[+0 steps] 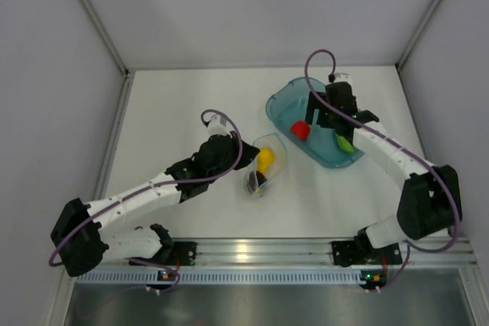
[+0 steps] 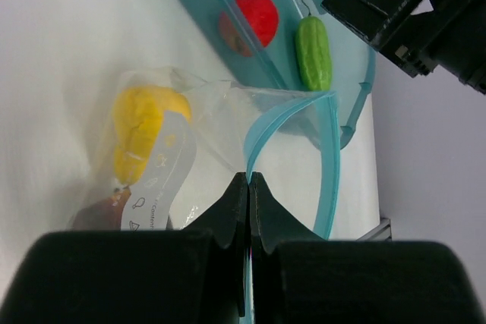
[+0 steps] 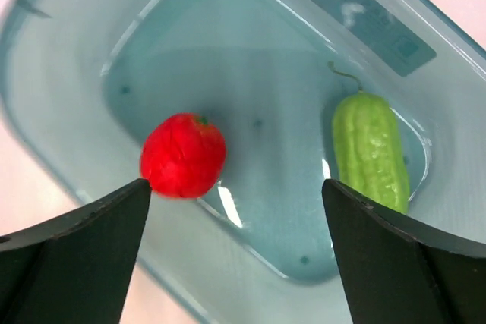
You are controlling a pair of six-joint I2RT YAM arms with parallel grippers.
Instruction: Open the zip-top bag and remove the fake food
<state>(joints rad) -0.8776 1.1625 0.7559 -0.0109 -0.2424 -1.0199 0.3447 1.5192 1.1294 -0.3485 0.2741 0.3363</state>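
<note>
Left gripper [image 2: 249,180] pinched shut on blue zip strip [image 2: 292,111] of bag [image 2: 209,100]; strip arches, mouth gaping. Yellow piece [image 2: 144,130] and maroon piece [image 2: 106,214] sit inside bag, on table [image 1: 176,104] just beside tray [image 3: 250,43]. Only the right wrist view shows the tray floor plainly: red piece [image 3: 182,155] and green piece [image 3: 370,149] lie apart, right gripper [image 3: 235,185] spread wide above them. Top view hides the pinch.
</note>
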